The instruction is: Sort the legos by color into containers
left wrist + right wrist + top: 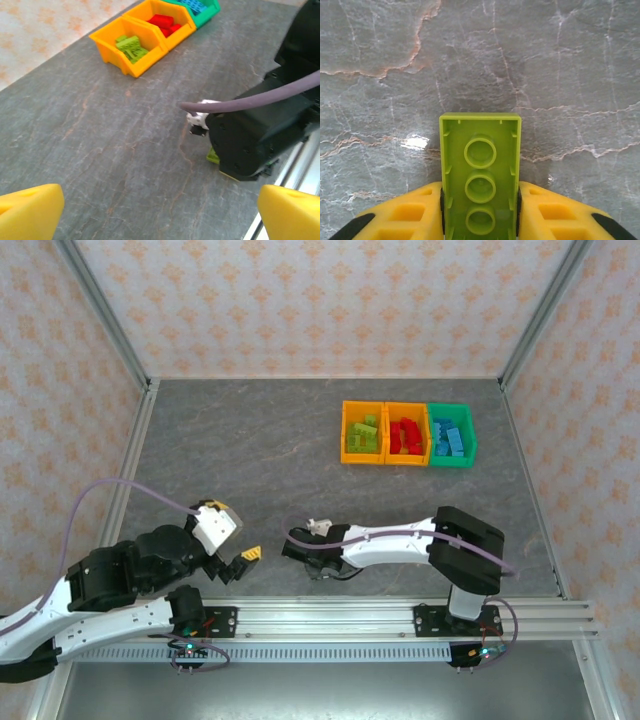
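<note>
A lime green lego [480, 150] lies underside up on the grey table, with my right gripper [480, 200] shut on its sides. From above, that gripper [300, 545] sits low near the front edge. My left gripper [235, 562] is open to its left with nothing between the yellow fingers [30, 210]. A corner of the lime lego [213, 156] peeks out under the right wrist. At the back right stand three containers: an orange bin [345, 430] with lime legos, an orange bin [406, 406] with red ones, and a green bin [470, 435] with blue ones.
The right arm's black wrist body [250, 135] and its purple cable [235, 102] reach across in front of the left gripper. A metal rail [400, 615] runs along the table's near edge. Frame posts and patterned walls enclose the table.
</note>
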`<move>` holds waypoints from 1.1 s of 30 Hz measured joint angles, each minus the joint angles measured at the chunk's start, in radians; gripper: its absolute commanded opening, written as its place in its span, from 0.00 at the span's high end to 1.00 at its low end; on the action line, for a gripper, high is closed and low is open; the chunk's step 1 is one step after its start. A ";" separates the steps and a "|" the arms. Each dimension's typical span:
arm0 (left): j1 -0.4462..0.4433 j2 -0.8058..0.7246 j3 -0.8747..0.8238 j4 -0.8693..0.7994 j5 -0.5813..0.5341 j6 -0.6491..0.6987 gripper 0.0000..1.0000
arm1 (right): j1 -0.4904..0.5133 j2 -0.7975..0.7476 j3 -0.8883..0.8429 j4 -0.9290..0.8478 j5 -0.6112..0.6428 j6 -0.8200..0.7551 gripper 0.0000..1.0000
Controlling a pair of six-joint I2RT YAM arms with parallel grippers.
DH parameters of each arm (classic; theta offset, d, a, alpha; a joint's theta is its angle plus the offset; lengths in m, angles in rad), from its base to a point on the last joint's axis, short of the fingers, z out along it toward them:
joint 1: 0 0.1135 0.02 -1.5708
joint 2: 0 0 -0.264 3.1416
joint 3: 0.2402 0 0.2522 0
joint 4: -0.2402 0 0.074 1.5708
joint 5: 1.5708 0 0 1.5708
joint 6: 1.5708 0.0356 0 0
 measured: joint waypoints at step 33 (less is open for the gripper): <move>0.000 0.236 -0.088 0.246 -0.181 -0.231 0.00 | -0.736 0.244 0.566 0.031 0.179 -0.531 0.40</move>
